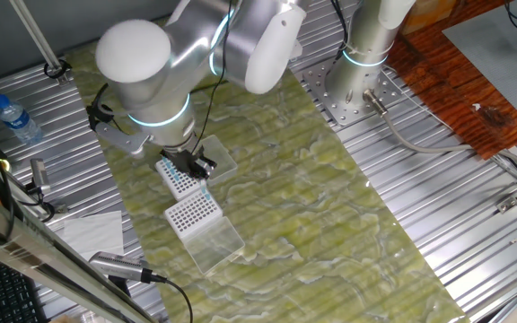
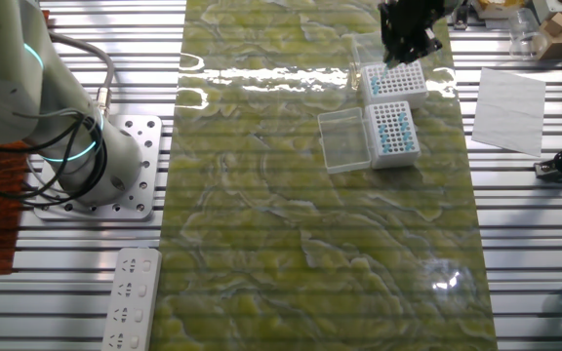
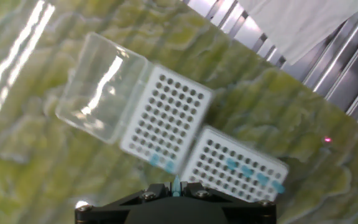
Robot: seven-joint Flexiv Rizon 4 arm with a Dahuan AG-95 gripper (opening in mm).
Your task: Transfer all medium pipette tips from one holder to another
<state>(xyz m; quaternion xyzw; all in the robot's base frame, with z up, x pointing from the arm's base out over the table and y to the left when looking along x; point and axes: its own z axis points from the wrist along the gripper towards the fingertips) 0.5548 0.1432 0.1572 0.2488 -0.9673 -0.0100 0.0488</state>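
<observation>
Two white grid holders lie side by side on the green mat. In the hand view the left holder (image 3: pixel 166 115) has its clear lid (image 3: pixel 101 87) open and a few medium pipette tips (image 3: pixel 159 162) at its near edge. The right holder (image 3: pixel 235 171) carries a short row of blue tips (image 3: pixel 252 172). My gripper (image 3: pixel 176 186) is shut on one light-blue tip (image 3: pixel 176 183) above the holders. In one fixed view the gripper (image 1: pixel 191 163) hangs over the far holder (image 1: pixel 178 179), next to the near holder (image 1: pixel 192 213). In the other fixed view the gripper (image 2: pixel 400 58) is above only the upper holder.
A clear lid (image 1: pixel 215 247) lies open beside the near holder. White paper (image 2: pixel 510 107) lies on the ribbed metal table next to the mat. A water bottle (image 1: pixel 14 118) and a power strip (image 2: pixel 130 297) sit off the mat. The arm's base (image 1: pixel 359 81) stands at the back.
</observation>
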